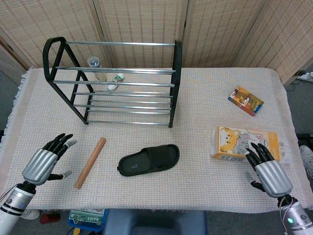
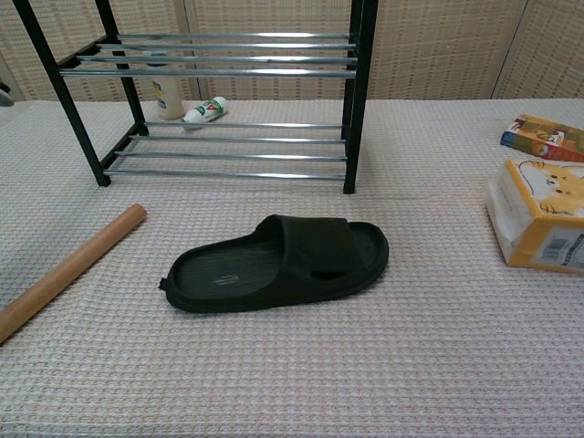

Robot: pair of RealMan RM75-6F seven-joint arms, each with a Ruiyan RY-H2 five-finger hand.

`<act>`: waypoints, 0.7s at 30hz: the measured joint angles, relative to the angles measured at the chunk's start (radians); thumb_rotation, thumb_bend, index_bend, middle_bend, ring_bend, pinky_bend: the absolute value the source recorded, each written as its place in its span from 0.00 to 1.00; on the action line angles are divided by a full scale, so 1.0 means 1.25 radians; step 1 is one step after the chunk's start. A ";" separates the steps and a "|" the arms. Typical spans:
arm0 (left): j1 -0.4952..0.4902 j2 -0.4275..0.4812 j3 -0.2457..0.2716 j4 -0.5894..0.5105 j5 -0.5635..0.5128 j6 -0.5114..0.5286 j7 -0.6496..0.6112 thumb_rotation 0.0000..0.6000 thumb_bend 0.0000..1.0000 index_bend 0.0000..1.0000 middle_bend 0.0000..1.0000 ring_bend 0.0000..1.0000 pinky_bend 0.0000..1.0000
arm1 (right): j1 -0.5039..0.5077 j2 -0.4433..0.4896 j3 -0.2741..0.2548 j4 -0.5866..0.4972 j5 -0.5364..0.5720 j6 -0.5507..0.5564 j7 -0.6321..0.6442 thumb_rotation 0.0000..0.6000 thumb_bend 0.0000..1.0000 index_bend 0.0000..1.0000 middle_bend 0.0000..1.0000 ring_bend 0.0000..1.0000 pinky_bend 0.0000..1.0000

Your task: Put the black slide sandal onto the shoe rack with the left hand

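Head view alone shows left robot hand (image 1: 45, 163) and right robot hand (image 1: 268, 172), fingers spread, empty

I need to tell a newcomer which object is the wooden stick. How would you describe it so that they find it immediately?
Start at the black shoe rack at the back left of the table. In front of its left end, on the cloth, lies the wooden stick, between the left hand and the black slide sandal. It is the only plain, light-brown, straight rod; everything near it is black or metal.
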 measured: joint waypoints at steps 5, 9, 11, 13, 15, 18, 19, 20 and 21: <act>0.015 0.010 -0.002 -0.010 -0.012 0.021 -0.003 1.00 0.17 0.16 0.09 0.00 0.25 | 0.084 -0.044 -0.001 0.005 -0.020 -0.132 -0.009 1.00 0.53 0.00 0.18 0.09 0.06; 0.036 0.018 0.005 -0.017 -0.013 0.044 -0.006 1.00 0.17 0.16 0.09 0.00 0.25 | 0.175 -0.115 0.010 0.021 -0.028 -0.248 -0.012 1.00 0.53 0.00 0.18 0.09 0.06; 0.046 0.021 0.010 -0.019 -0.012 0.054 -0.006 1.00 0.17 0.16 0.09 0.00 0.25 | 0.214 -0.150 0.016 0.032 -0.028 -0.293 -0.010 1.00 0.53 0.00 0.18 0.10 0.06; 0.056 0.025 0.015 -0.020 -0.011 0.064 -0.007 1.00 0.17 0.16 0.09 0.00 0.25 | 0.254 -0.189 0.024 0.046 -0.025 -0.338 -0.007 1.00 0.53 0.00 0.18 0.10 0.06; 0.067 0.028 0.019 -0.019 -0.013 0.073 -0.010 1.00 0.17 0.16 0.09 0.00 0.25 | 0.287 -0.222 0.029 0.058 -0.023 -0.372 -0.006 1.00 0.53 0.00 0.18 0.10 0.06; 0.080 0.031 0.021 -0.016 -0.020 0.084 -0.019 1.00 0.17 0.16 0.09 0.00 0.25 | 0.319 -0.253 0.030 0.070 -0.020 -0.409 -0.013 1.00 0.53 0.00 0.17 0.11 0.06; 0.083 0.032 0.021 -0.015 -0.022 0.088 -0.021 1.00 0.17 0.16 0.09 0.00 0.25 | 0.326 -0.258 0.030 0.073 -0.018 -0.419 -0.017 1.00 0.53 0.00 0.17 0.12 0.06; 0.086 0.033 0.022 -0.013 -0.023 0.090 -0.022 1.00 0.17 0.16 0.09 0.00 0.25 | 0.333 -0.263 0.031 0.076 -0.013 -0.429 -0.021 1.00 0.53 0.00 0.17 0.12 0.06; 0.090 0.034 0.023 -0.012 -0.024 0.092 -0.023 1.00 0.17 0.16 0.09 0.00 0.25 | 0.343 -0.270 0.033 0.081 -0.004 -0.441 -0.027 1.00 0.53 0.00 0.16 0.12 0.06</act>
